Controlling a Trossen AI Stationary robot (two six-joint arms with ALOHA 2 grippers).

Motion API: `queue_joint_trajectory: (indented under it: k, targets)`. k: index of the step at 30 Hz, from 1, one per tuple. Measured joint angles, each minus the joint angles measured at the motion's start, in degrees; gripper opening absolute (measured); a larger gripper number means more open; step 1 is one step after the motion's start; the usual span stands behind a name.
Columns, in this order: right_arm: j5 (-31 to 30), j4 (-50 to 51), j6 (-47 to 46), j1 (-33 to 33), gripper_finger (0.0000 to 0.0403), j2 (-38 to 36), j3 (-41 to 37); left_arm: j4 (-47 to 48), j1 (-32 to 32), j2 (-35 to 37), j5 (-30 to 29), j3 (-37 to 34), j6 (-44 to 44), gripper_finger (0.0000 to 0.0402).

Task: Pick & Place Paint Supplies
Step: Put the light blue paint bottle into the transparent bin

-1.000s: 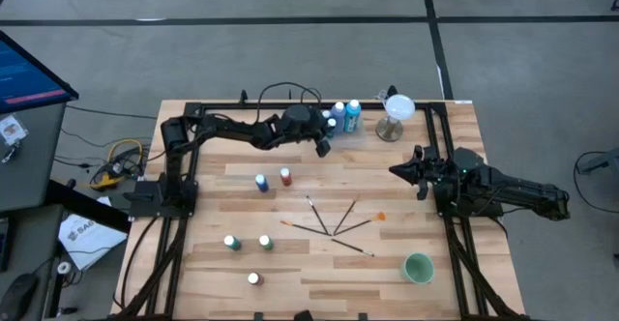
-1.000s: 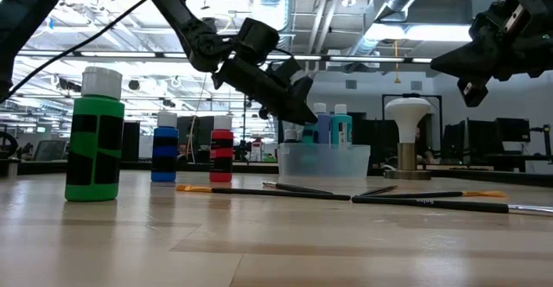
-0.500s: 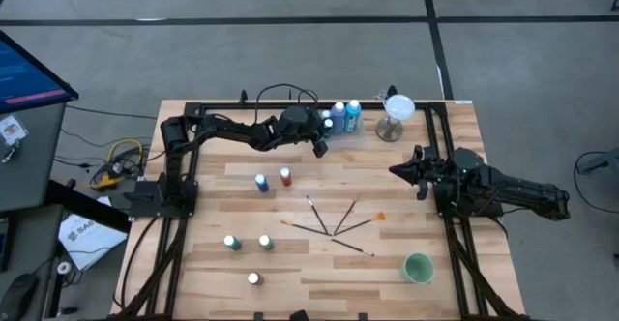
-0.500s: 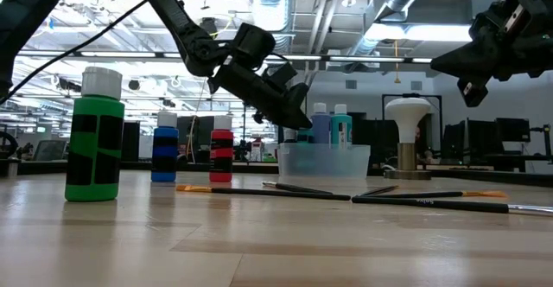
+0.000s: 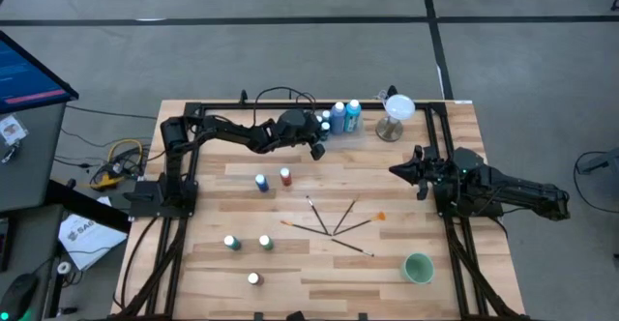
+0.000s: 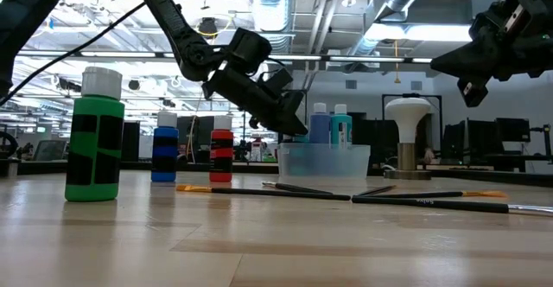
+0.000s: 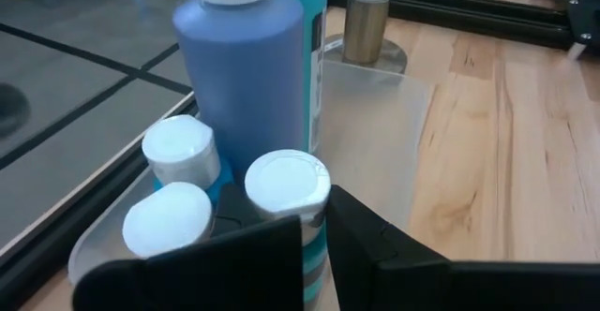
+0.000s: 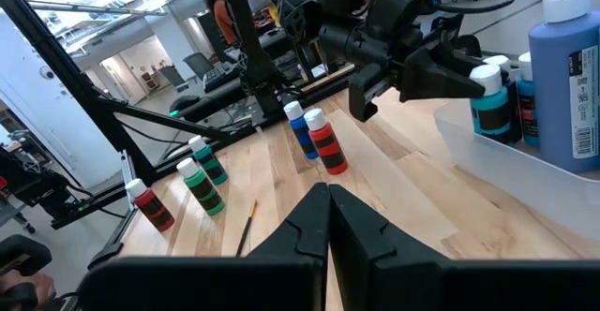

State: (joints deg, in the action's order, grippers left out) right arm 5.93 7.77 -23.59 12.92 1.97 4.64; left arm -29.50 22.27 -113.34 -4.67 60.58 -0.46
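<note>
- A teal bottle (image 7: 286, 199) is held between the fingers of the left gripper (image 5: 316, 146), at the near edge of the clear tray (image 6: 324, 160) at the back of the table (image 5: 406, 219).
- In the left wrist view the white cap sits between the two dark fingers, just above the tray floor and close to two other small capped bottles (image 7: 173, 185).
- The tall blue bottle (image 7: 246, 63) and the tall teal bottle (image 5: 353, 116) stand directly behind; contact with either during lowering may tip them.
- Because the grip lies near the cap, the bottle may pivot and land tilted if it is released too high.
- A release at the tray rim may leave the bottle outside or leaning on the wall.
- The right gripper (image 5: 398, 170) waits above the table's right side, with its fingers pressed together and nothing held.
- Still on the table: the blue and red bottles (image 5: 274, 179), two green ones (image 5: 248, 243), one red one (image 5: 253, 278) near the front edge, and the brushes (image 5: 334, 224), fanned at centre.
- The brushes lie with their ends close together; lifting one may drag another.
- A label is seen on the tall blue bottle, but its writing cannot be read. Partial dark lettering shows on an item on the floor at left; it is only partly legible.
</note>
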Motion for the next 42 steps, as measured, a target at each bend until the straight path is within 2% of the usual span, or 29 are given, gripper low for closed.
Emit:
queue_joint_trajectory:
  k: [42]
  targets:
    - [0.0, 0.9, 0.0, 0.0, 0.0003, 0.0, 0.0, -7.4, 0.8, -2.7, 0.1, 0.0, -1.5, 0.0002]
